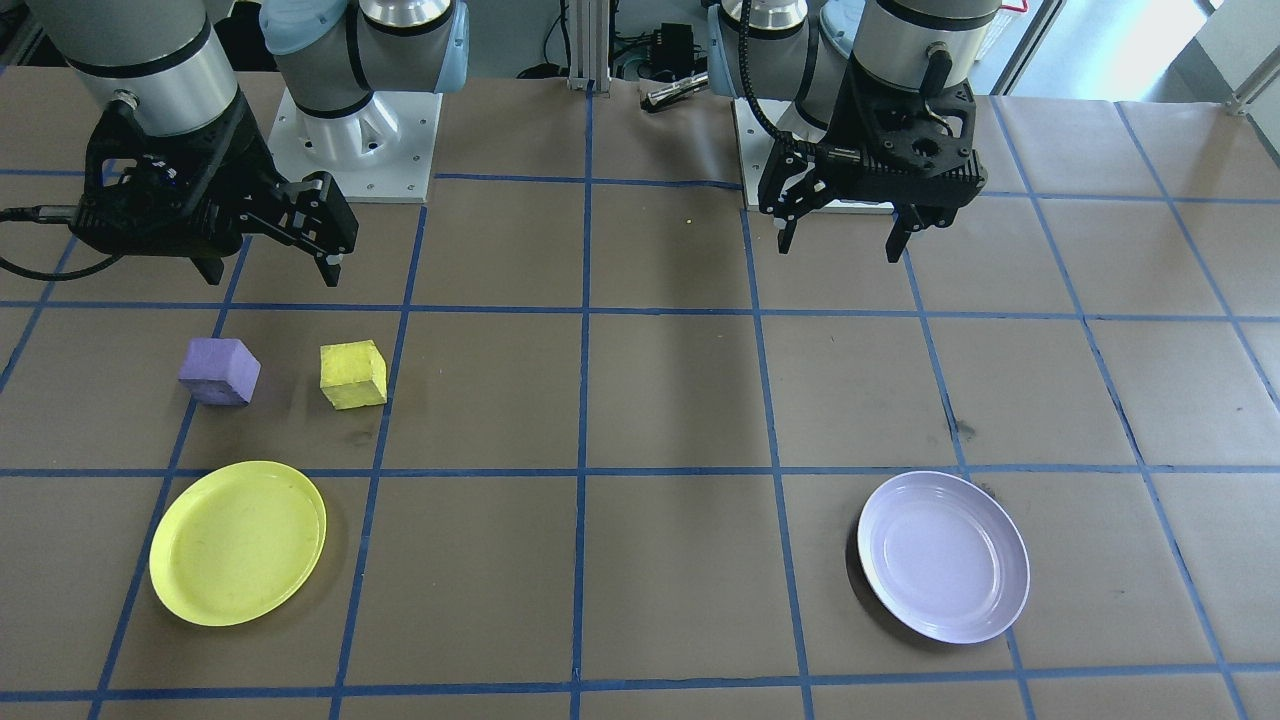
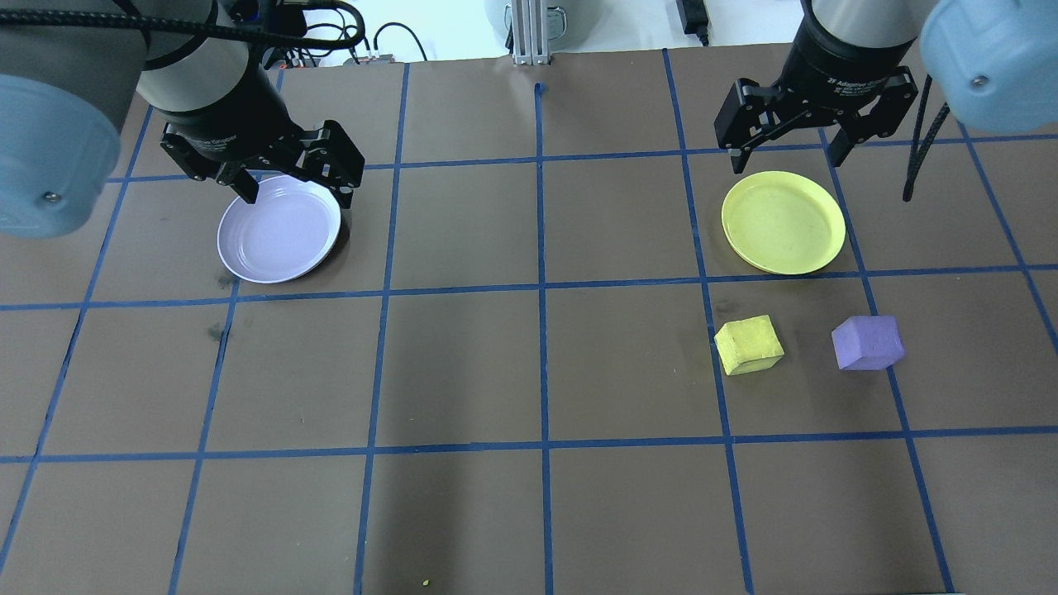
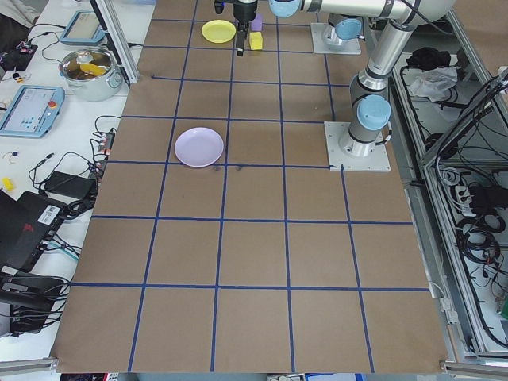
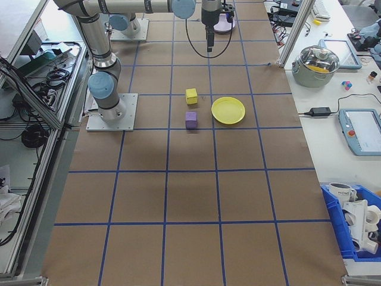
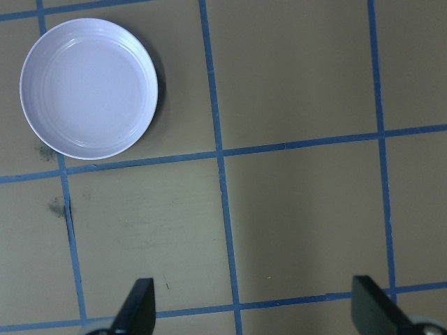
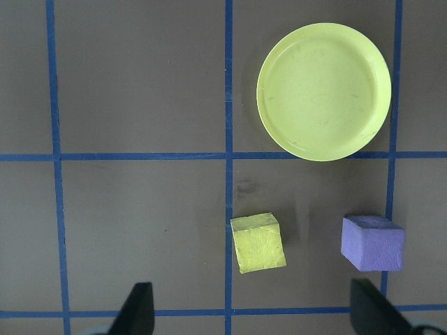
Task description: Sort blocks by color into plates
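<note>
A yellow block [image 2: 749, 345] and a purple block [image 2: 866, 343] sit side by side on the table, a little apart, both in the right wrist view too. The yellow plate [image 2: 783, 221] lies empty just beyond them. The lavender plate [image 2: 279, 231] lies empty on the other side, also seen as the lavender plate [image 5: 89, 87] in the left wrist view. My right gripper [image 2: 785, 164] hangs open above the table near the blocks, holding nothing. My left gripper [image 2: 296, 198] hangs open over bare table near the lavender plate, also holding nothing.
Brown paper with a blue tape grid [image 2: 541, 285] covers the table. The two arm bases [image 1: 355, 140] stand at the robot's edge. Off the table's ends are a steel pot [image 4: 321, 62], tablets, cables and a blue bin [image 4: 357, 220].
</note>
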You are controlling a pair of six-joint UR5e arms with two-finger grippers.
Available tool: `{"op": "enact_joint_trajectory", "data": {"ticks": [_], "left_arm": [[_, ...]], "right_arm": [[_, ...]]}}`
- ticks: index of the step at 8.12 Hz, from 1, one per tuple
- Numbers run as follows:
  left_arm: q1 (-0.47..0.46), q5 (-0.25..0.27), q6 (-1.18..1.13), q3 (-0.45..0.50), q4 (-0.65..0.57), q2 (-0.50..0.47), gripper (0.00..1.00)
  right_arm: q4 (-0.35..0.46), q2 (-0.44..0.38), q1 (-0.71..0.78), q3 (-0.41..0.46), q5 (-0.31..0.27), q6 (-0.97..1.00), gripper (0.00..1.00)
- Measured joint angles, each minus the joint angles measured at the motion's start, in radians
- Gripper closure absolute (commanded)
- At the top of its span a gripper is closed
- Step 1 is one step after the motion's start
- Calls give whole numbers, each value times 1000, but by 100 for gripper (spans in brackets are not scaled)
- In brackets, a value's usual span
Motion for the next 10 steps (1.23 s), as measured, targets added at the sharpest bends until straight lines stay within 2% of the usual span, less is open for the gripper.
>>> {"op": "enact_joint_trajectory", "data": {"ticks": [6,9,10], "left_arm": [[0,-1,0,-2,-6,6,0],[0,-2,1,-2,1,6,0],[1,-3,1,-2,1,15,0]], "right_arm": [[0,4,0,22,0,-25,0],[-31,2,-5,159,-5,-117,0],[-67,3,-9,217,-10,-151,0]]}}
